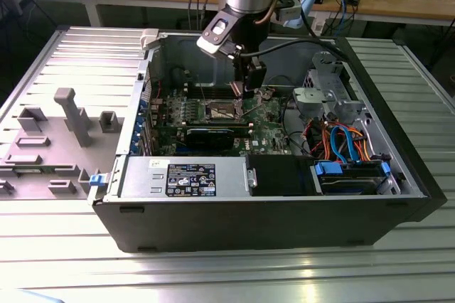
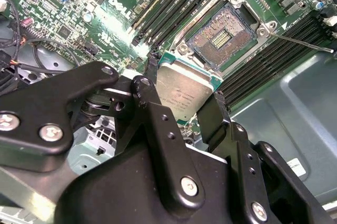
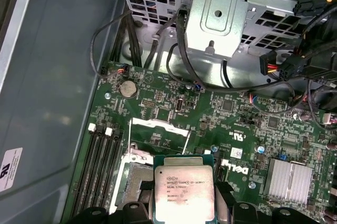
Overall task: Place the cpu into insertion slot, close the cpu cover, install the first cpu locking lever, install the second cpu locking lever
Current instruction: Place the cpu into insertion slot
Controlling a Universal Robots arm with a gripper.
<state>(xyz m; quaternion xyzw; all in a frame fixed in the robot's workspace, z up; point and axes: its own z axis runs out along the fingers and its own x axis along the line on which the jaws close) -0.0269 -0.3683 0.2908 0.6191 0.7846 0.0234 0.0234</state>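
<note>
The gripper [image 2: 184, 88] is clamped on the cpu [image 2: 181, 100] by two opposite edges, holding it above the motherboard [image 2: 113, 16] just beside the open insertion slot [image 2: 221, 33]. Keep the cpu level, square its edges to the slot's rim, and lower it vertically without sliding it sideways.

- The exterior view looks down at a slant from outside the open computer case [image 1: 284, 225], well back, taking in its whole interior.
- Both wrist views ride close above the motherboard [image 2: 105, 19] [image 3: 237, 124], sharing the cpu [image 2: 184, 90] [image 3: 183, 192] and insertion slot [image 2: 221, 37] [image 3: 134, 180].
</note>
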